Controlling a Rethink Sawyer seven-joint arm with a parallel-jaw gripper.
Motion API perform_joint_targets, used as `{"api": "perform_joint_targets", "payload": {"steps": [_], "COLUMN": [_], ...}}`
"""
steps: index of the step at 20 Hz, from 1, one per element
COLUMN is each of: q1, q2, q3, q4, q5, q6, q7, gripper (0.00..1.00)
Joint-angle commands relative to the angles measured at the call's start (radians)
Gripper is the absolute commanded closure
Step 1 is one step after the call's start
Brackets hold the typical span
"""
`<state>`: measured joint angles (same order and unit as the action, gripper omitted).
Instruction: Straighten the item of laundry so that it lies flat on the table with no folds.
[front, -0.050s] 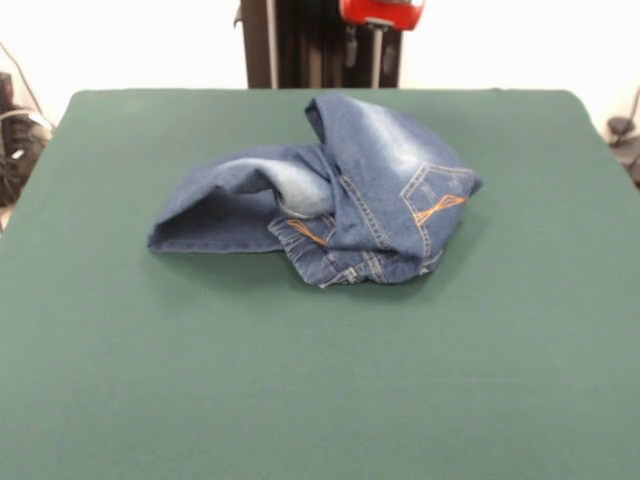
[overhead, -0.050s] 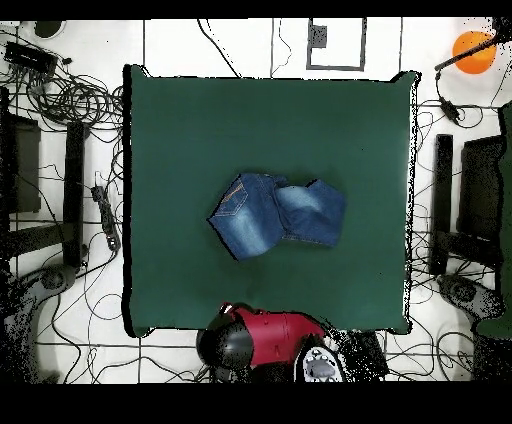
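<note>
Whether the jaws are wide or closed cannot be told: only the red body of the arm (front, -0.050s: 381, 12) is seen at the top edge of the front view, drawn back behind the table, and from overhead it is seen as a red and black mass (overhead, -0.050s: 262, 340) at the table's edge. Nothing is held. The jeans (front, -0.050s: 330, 195) are found near the middle of the table (front, -0.050s: 320, 400), bunched into a compact heap, with one leg doubled back and an orange-stitched pocket turned outward. For the step in hand, a grasp would best be taken at an outer edge, such as the hem of the folded leg, and the cloth drawn outward and low so that the fold is opened rather than dragged. Green felt is left free all round. Cables (overhead, -0.050s: 70, 100) are strewn on the white floor.
</note>
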<state>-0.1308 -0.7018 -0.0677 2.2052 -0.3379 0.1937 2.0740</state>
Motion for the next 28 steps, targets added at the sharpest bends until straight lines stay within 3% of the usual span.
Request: {"api": "perform_joint_targets", "payload": {"steps": [1,14,28], "q1": [-0.019,-0.014,-0.041], "q2": [-0.031,0.068,0.047], "q3": [0.127,0.108,0.129], "q4": [-0.125,-0.229,-0.267], "q5": [0.044,0.015,0.006], "q6": [0.130,0.136,0.199], "q7": [0.015,0.026,-0.018], "gripper": [0.00,0.00,0.00]}}
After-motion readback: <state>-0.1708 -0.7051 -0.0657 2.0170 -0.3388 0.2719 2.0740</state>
